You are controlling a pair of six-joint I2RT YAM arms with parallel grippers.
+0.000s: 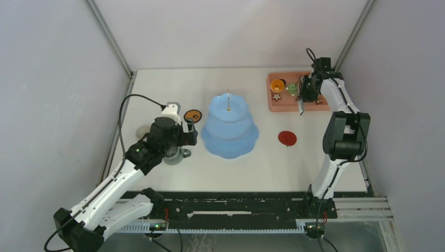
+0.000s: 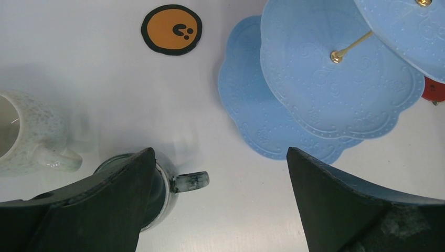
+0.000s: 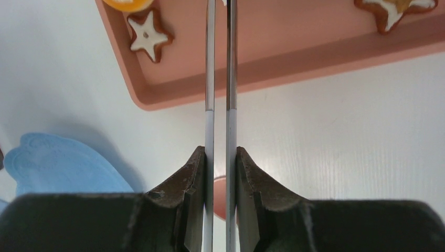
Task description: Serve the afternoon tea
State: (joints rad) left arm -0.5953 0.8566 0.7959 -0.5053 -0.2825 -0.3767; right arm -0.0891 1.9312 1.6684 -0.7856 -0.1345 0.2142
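The light blue three-tier cake stand (image 1: 230, 128) stands mid-table, and shows in the left wrist view (image 2: 315, 89). My left gripper (image 1: 189, 134) (image 2: 220, 155) is open and empty just left of the stand. Its left finger hangs over the grey-green mug (image 1: 173, 155) (image 2: 178, 181). The white mug (image 1: 141, 132) (image 2: 31, 136) stands beside it. My right gripper (image 1: 304, 96) (image 3: 220, 151) is shut on the metal tongs (image 3: 220, 79) over the pink tray (image 1: 296, 104) (image 3: 273, 58). The tong tips are out of frame. The tray holds an orange tart (image 1: 277, 85), star cookies (image 3: 148, 34) and a green swirl roll (image 1: 292, 88).
An orange coaster (image 1: 193, 115) (image 2: 171, 29) lies left of the stand's far side. A red coaster (image 1: 287, 138) lies to its right. Grey walls close in the table on three sides.
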